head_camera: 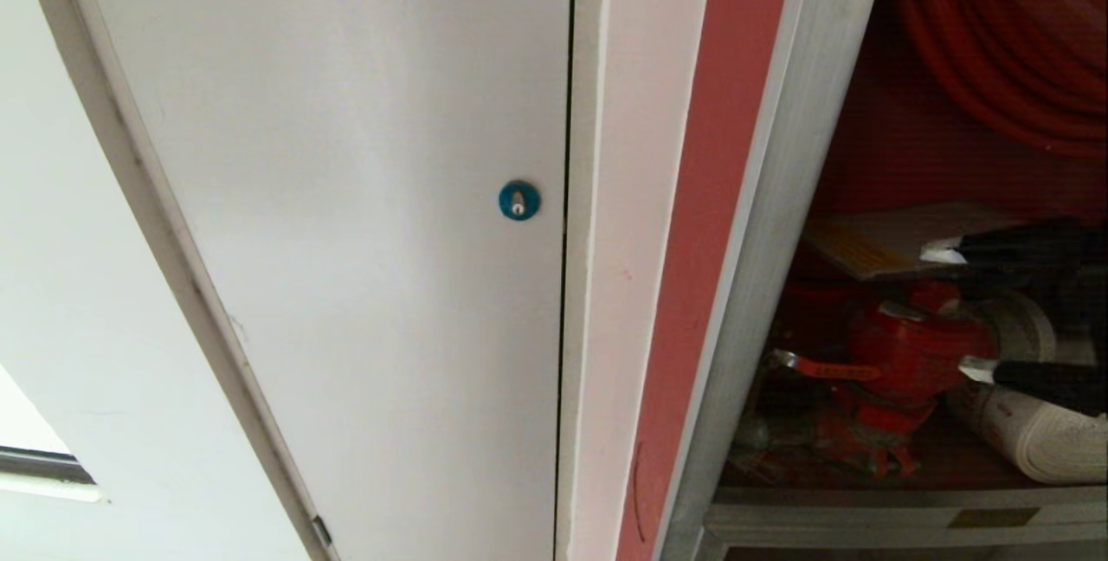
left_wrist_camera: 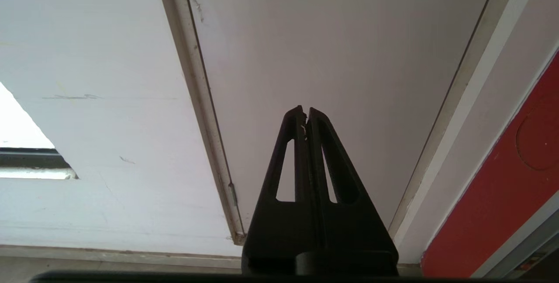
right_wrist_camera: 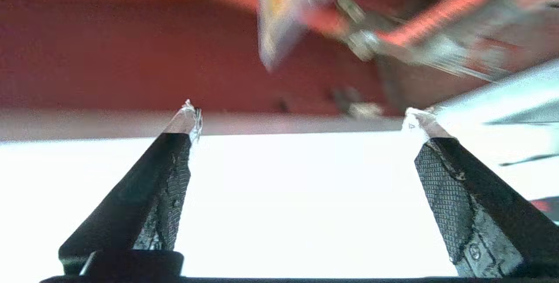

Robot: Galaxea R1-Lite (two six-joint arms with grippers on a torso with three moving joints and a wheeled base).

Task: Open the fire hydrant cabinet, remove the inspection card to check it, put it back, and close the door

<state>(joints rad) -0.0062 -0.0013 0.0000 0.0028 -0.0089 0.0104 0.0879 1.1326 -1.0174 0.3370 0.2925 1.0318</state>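
Observation:
The fire hydrant cabinet [head_camera: 779, 197] stands open at the right, with a silver frame and a red inside. In it the inspection card [head_camera: 892, 241] lies above the red valve [head_camera: 909, 353], its yellow-orange band toward the frame. My right gripper [head_camera: 959, 310] reaches in from the right and is open, nothing between its fingers. Its upper fingertip [head_camera: 942, 254] is at the card's near end. In the right wrist view the gripper [right_wrist_camera: 301, 119] is wide open, and the card [right_wrist_camera: 279, 12] shows blurred beyond it. The door is out of view. My left gripper [left_wrist_camera: 305, 112] is shut, parked before the white panel.
A plain white panel [head_camera: 363, 197] with a blue round lock [head_camera: 519, 200] fills the left. The red hose reel [head_camera: 1004, 41] hangs above the card, and a white rolled hose [head_camera: 1039, 431] lies beside the valve. The cabinet's lower silver rail [head_camera: 866, 518] runs below.

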